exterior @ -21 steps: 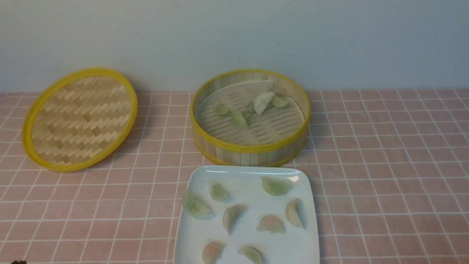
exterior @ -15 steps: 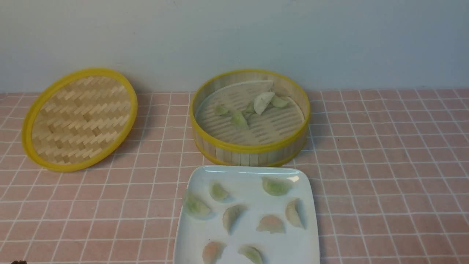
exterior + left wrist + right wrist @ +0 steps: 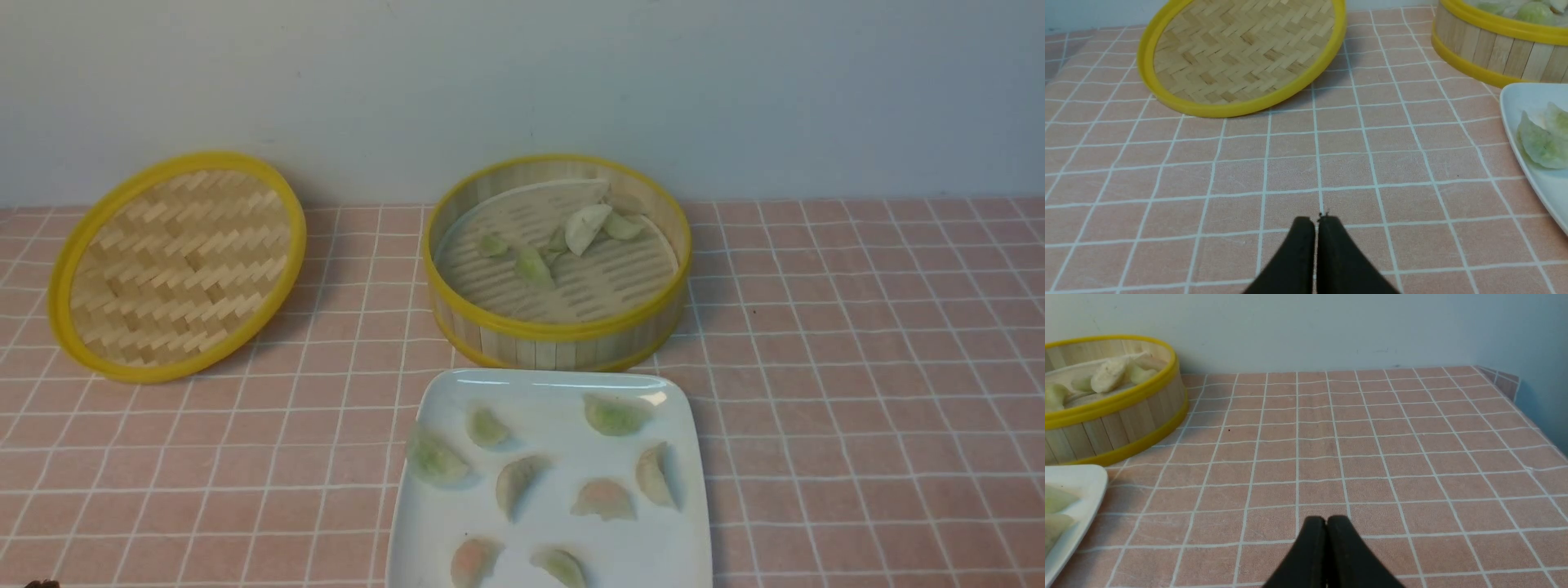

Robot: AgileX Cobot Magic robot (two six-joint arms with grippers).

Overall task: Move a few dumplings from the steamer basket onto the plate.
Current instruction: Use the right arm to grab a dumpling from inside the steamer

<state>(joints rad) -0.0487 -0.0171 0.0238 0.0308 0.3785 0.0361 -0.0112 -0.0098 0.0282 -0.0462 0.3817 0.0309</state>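
Note:
The steamer basket [image 3: 563, 327] stands at the back centre with several pale green and whitish dumplings [image 3: 586, 229] on its slatted floor. In front of it the white square plate [image 3: 539, 384] holds several dumplings [image 3: 604, 498]. My left gripper [image 3: 1316, 220] is shut and empty, above the cloth left of the plate [image 3: 1531, 96]. My right gripper [image 3: 1326, 520] is shut and empty, above the cloth right of the plate [image 3: 1081, 479] and basket [image 3: 1118, 428]. Neither arm shows in the front view except a dark bit at the bottom left corner.
The flat woven yellow-rimmed lid [image 3: 175, 265] lies tilted at the back left. A pink checked cloth [image 3: 857, 367] covers the table; a pale wall runs behind. In the right wrist view the table's right edge [image 3: 1527, 416] shows.

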